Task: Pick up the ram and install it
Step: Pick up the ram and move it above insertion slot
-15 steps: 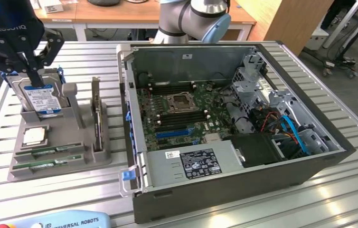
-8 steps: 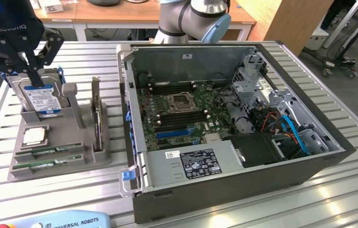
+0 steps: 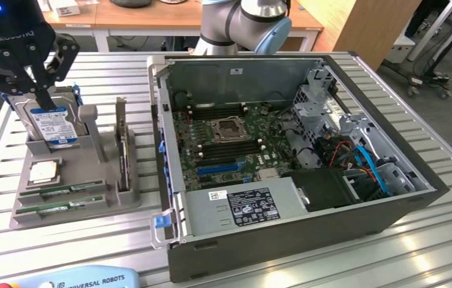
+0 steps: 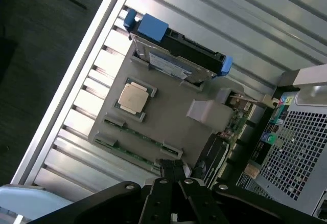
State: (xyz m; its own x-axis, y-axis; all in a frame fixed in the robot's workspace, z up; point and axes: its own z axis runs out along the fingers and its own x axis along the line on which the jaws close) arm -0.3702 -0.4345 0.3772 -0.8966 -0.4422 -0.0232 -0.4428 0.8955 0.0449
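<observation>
Hand (image 3: 44, 99) clenched, empty, over upright HDD (image 3: 54, 125) at holder's (image 3: 102, 174) far end; RAM (image 3: 60, 192) slotted at near end, prob. for easy grasp.

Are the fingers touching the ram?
Apart. Exterior view: the fingers hang up by the hard drive, clear of the ram in the holder.

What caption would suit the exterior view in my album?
Robot's shut hand hangs above the parts holder, ram sticks lying in it, open computer case alongside.

Exterior view looks down obliquely; the nearer wrist view, seemingly overhead, shares the grey fixture (image 4: 171, 124)
</observation>
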